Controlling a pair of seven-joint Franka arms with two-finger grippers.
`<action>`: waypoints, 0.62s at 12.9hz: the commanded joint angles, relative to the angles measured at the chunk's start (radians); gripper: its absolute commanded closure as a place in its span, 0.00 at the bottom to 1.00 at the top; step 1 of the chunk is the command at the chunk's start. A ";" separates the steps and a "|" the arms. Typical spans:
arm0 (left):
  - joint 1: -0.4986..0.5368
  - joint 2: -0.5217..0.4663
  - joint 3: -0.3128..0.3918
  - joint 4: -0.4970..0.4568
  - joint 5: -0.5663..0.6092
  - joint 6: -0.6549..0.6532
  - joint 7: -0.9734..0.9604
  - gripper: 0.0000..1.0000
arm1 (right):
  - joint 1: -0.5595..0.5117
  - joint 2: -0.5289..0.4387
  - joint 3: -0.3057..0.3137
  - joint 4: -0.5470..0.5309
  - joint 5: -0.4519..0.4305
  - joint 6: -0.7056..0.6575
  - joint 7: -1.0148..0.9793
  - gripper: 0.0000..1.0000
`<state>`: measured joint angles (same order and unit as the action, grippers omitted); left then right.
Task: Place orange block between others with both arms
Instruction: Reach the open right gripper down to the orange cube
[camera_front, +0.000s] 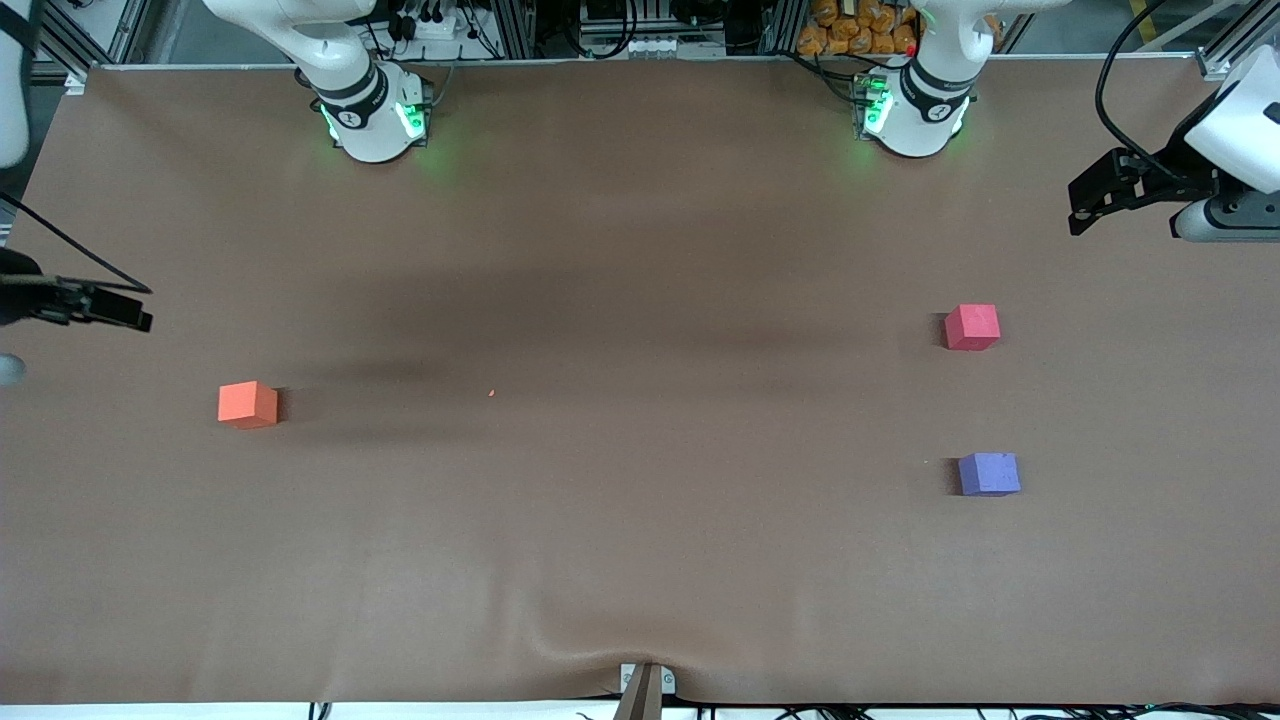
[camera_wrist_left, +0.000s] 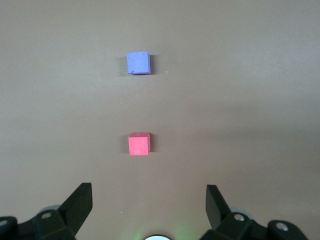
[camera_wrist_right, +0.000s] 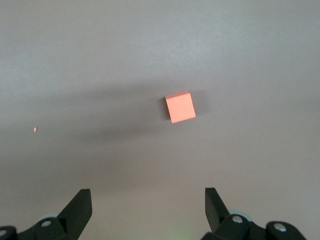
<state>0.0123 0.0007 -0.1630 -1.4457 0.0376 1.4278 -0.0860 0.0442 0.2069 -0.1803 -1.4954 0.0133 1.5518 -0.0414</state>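
The orange block (camera_front: 247, 404) (camera_wrist_right: 180, 107) lies alone on the brown table toward the right arm's end. The others sit toward the left arm's end: a pinkish-red cube (camera_front: 971, 327) (camera_wrist_left: 139, 144), and a purple-blue cube (camera_front: 989, 473) (camera_wrist_left: 138, 63) nearer the front camera, with a bare gap between them. My left gripper (camera_front: 1078, 212) (camera_wrist_left: 149, 197) hangs open and empty over the left arm's end of the table, apart from both cubes. My right gripper (camera_front: 143, 310) (camera_wrist_right: 148, 197) hangs open and empty over the right arm's end, apart from the orange block.
A tiny orange speck (camera_front: 491, 393) (camera_wrist_right: 35, 129) lies on the table cover (camera_front: 640, 560) near the middle. A metal clamp (camera_front: 645, 685) grips the table's edge nearest the front camera. Both arm bases (camera_front: 375, 115) (camera_front: 915, 110) stand along the farthest edge.
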 joint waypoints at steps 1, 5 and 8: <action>0.001 -0.008 -0.006 -0.002 -0.016 -0.007 -0.018 0.00 | 0.000 0.051 0.001 -0.019 -0.009 0.042 0.020 0.00; 0.000 -0.005 -0.007 -0.002 -0.016 -0.007 -0.018 0.00 | -0.004 0.103 0.001 -0.040 -0.009 0.109 0.020 0.00; -0.002 -0.004 -0.007 -0.004 -0.016 -0.007 -0.018 0.00 | -0.016 0.144 0.001 -0.083 -0.007 0.197 -0.009 0.00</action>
<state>0.0116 0.0012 -0.1671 -1.4494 0.0371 1.4278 -0.0860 0.0413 0.3354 -0.1833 -1.5542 0.0133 1.7076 -0.0398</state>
